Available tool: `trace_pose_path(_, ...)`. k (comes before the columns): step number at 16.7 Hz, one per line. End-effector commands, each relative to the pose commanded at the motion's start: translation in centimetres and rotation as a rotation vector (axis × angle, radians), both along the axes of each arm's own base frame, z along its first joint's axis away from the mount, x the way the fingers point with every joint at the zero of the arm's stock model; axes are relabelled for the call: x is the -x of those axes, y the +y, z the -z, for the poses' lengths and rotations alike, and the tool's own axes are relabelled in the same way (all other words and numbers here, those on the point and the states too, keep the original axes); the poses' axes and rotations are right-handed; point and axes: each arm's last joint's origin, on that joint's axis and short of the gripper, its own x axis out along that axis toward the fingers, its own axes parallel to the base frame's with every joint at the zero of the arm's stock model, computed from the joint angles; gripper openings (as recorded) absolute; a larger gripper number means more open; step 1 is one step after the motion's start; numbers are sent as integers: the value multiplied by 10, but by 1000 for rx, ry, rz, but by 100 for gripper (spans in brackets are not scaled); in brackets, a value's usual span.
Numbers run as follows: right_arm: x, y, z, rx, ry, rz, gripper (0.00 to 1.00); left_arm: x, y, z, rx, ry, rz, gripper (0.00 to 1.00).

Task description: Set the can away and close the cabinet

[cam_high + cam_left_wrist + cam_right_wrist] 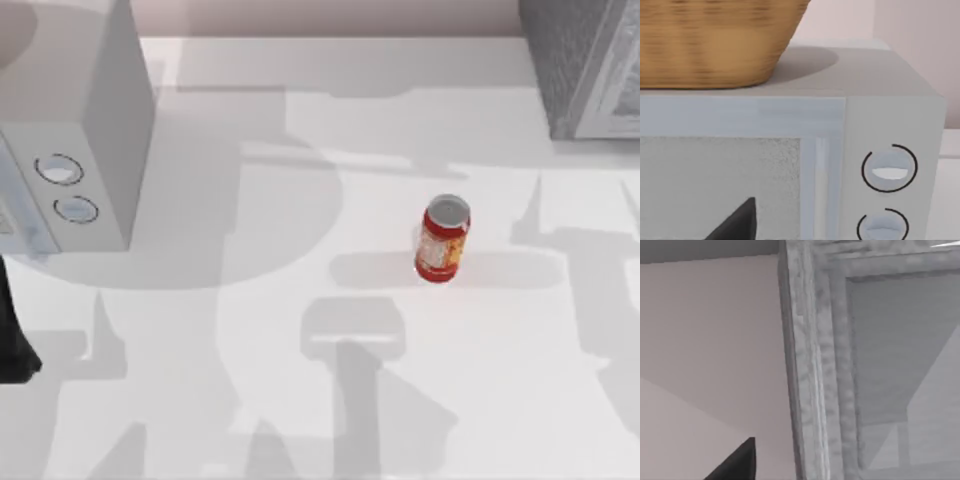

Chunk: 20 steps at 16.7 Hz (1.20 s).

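Observation:
The can [443,240], a small red tin with a yellow-and-white label and a silver lid, stands upright on the white table [300,420], right of centre and touching nothing. The cabinet [572,62], a dark grey speckled box with a pale framed panel [622,92], sits at the far right corner. In the right wrist view its speckled frame [810,365] is close in front of my right gripper [737,465]. I cannot tell whether its door stands open. My left gripper [737,225] faces the pale box; part of that arm [12,345] shows at the left edge.
A smooth pale box with two round dials [75,130] stands at the far left of the table, its dials [889,169] near the left wrist camera. A wicker basket [715,40] rests on top of it. Bare table surrounds the can.

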Motion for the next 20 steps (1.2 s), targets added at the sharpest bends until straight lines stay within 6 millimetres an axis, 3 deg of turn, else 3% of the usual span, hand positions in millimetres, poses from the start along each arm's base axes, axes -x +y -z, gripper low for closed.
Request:
trace_pose_path(4,-33,37,28,-15,55,-9,100,0,0,0,0,0,0,100)
trace_pose_path(9,-55,87,84,-12,131,-25,100,0,0,0,0,0,0,100)
trace_pose_path(14,-51,129,149,10,200,-45,100,0,0,0,0,0,0,100)
trace_pose_path(20,-29,154,214,48,260,-70,100,0,0,0,0,0,0,100)
